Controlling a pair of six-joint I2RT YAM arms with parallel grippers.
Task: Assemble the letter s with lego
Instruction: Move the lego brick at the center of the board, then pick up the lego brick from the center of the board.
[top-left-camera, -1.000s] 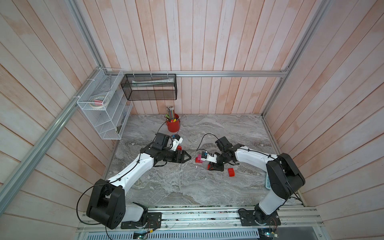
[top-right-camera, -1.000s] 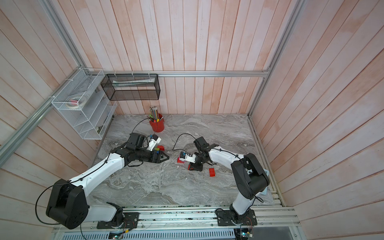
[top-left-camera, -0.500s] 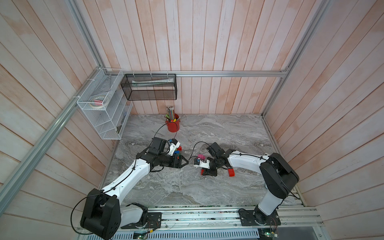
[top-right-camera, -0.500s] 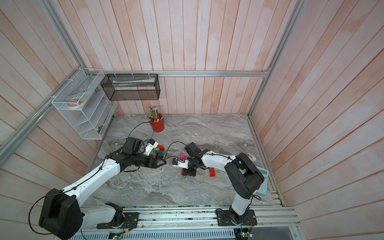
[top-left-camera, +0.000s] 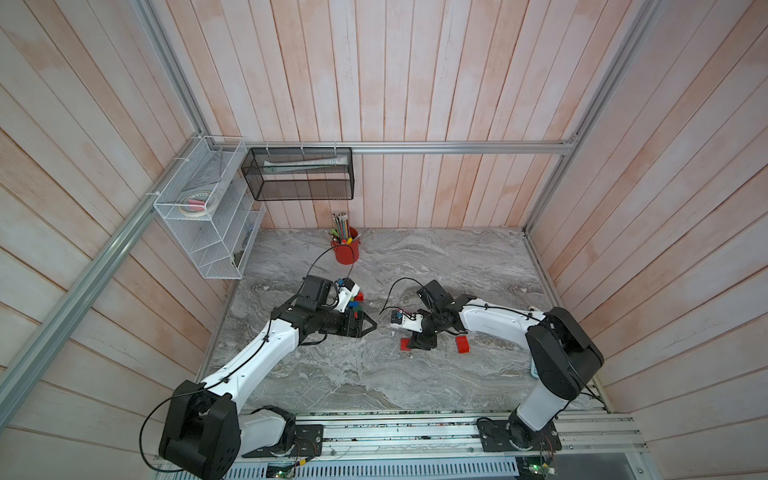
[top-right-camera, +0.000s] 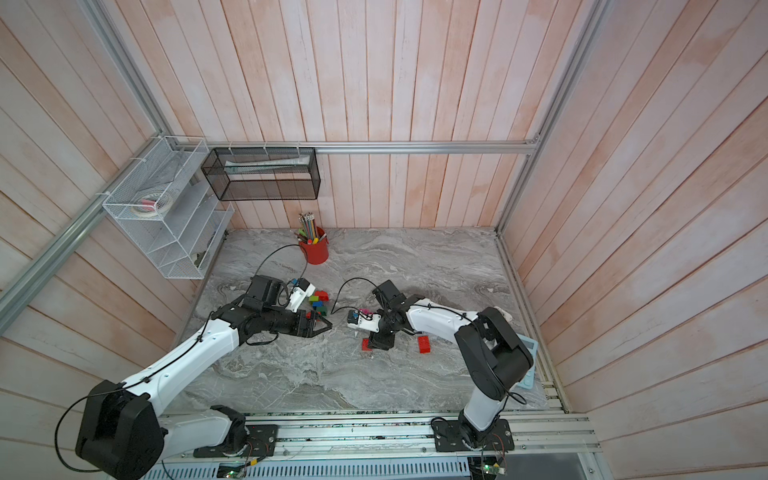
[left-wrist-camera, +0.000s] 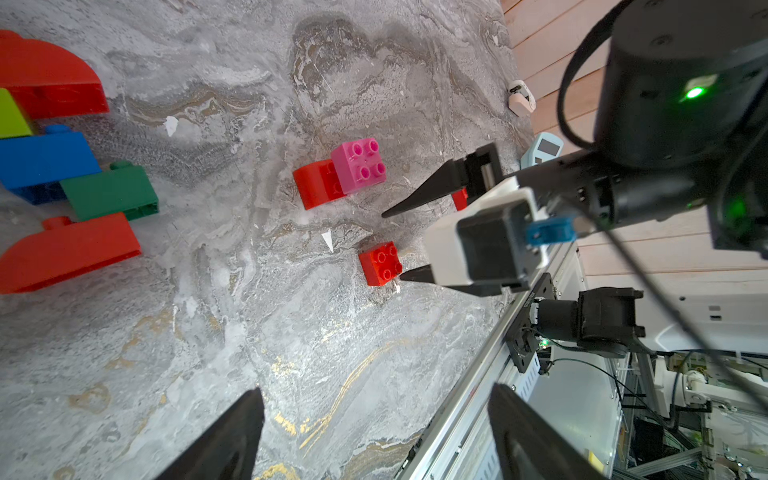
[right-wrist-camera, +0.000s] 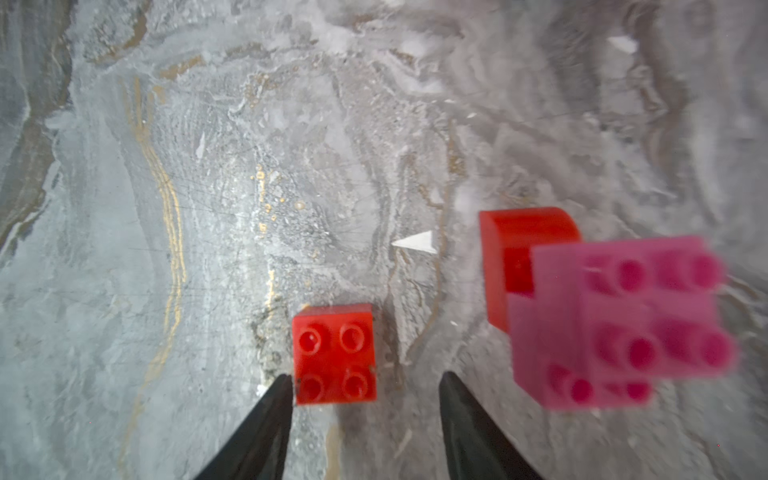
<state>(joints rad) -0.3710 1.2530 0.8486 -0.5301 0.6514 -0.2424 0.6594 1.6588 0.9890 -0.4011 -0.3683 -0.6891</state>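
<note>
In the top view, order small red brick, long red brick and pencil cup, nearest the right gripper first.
1. small red brick, at the right gripper's tips.
2. long red brick, beside its forearm.
3. pencil cup, near the back wall.

Lab cell: aluminium frame (top-left-camera: 457, 147), mounting rail (top-left-camera: 399, 434)

Pale pink wooden plank walls (top-left-camera: 415, 83) close in a grey marbled worktop (top-left-camera: 436, 266) on three sides, with aluminium framing (top-left-camera: 457, 146) along their joints. A white wire rack (top-left-camera: 199, 232) hangs at ten o'clock and a black mesh basket (top-left-camera: 297, 174) at eleven; a metal base rail (top-left-camera: 415, 432) runs along six o'clock.
</note>
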